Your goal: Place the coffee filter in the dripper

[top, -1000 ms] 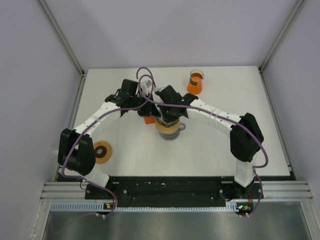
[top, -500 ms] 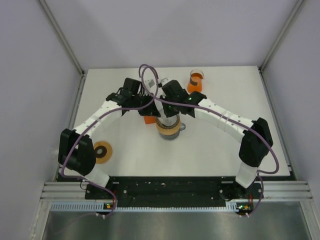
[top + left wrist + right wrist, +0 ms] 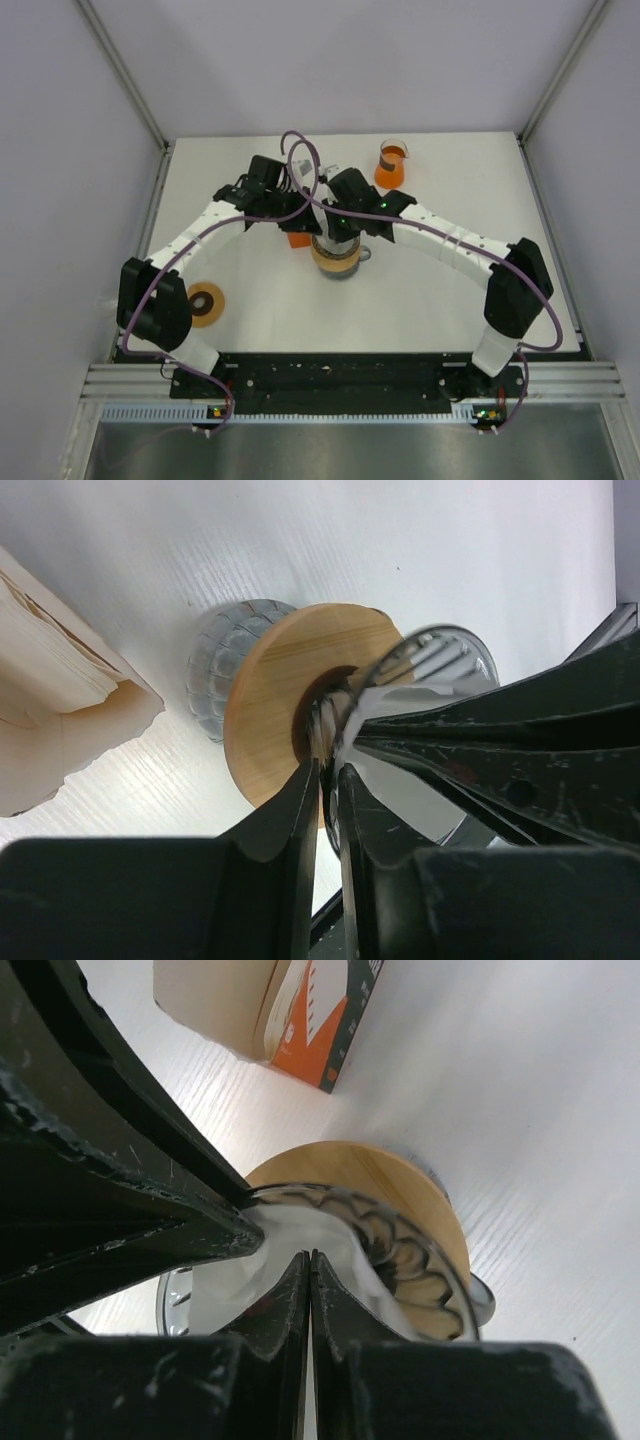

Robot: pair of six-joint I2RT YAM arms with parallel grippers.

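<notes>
The dripper (image 3: 410, 1260), a fluted glass cone with a wooden ring (image 3: 400, 1185) around it, stands near the middle of the table (image 3: 520, 1080) on a ribbed glass vessel (image 3: 215, 665). The filter (image 3: 228, 1292) is inside the dripper: its white paper lies against the glass wall, and one edge comes up to the rim. Both arms meet over the dripper from opposite sides. The left claw (image 3: 325, 770) is clenched, with only a thin slit between its fingers. Its tips are at the rim, and a streak of pale paper shows between them, so it seems to pinch the edge of the filter. The right claw (image 3: 308, 1258) is also clenched, its two fingers pressed together. Its tips point down into the dripper and touch the white paper, but I see no paper between them. An orange carton (image 3: 330, 1030) with cream papers stands just beside the dripper. An orange beaker (image 3: 392, 163) is further back, and a tan disc (image 3: 206, 303) lies near the left arm.
</notes>
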